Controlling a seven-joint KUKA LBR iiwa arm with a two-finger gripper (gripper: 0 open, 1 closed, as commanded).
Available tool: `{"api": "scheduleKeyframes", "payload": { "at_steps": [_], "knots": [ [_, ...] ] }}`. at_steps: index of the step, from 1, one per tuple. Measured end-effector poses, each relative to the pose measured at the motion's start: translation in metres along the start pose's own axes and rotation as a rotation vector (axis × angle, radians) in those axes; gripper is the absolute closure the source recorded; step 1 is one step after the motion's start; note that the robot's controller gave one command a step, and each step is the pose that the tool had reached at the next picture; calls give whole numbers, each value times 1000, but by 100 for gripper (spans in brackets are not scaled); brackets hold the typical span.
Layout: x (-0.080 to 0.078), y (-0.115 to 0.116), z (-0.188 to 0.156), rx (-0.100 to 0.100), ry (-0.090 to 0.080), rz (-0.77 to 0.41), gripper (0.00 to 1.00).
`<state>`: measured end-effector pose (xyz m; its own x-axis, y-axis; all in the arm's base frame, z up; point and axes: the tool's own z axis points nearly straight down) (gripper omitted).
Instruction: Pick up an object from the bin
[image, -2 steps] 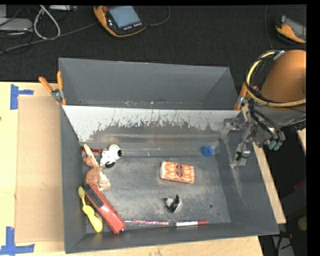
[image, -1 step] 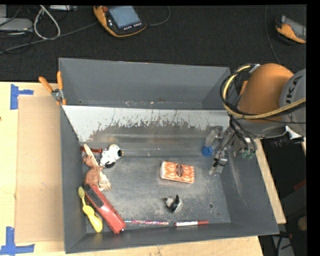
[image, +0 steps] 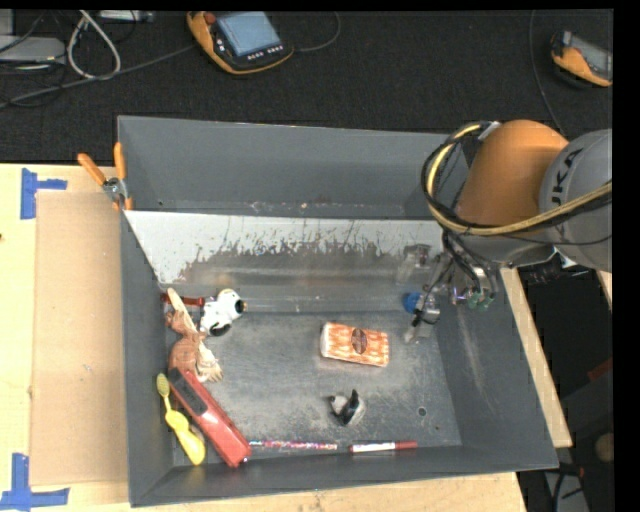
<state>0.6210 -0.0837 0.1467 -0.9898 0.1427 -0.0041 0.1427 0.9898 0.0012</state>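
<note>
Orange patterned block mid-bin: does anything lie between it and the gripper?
Nothing visible does. The gripper hangs just right of the block, with a bare gap between them. A small blue thing sits beside the gripper, toward the back wall, off that line.

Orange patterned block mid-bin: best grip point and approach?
I'd take the orange patterned block across its two long edges, near the middle, coming from straight above. It lies flat, apart from other things, with room along both edges. The claw hangs just to its right.

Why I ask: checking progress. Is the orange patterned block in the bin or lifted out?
In: the orange patterned block lies flat on the bin floor, left of the tool.
</note>
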Motion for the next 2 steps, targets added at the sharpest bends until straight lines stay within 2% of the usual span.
{"api": "scheduleKeyframes", "payload": {
  "at_steps": [1,2],
  "knots": [
    [28,35,81,-1,11,11,0],
    [52,45,76,3,-9,-325,100]
  ]
}}
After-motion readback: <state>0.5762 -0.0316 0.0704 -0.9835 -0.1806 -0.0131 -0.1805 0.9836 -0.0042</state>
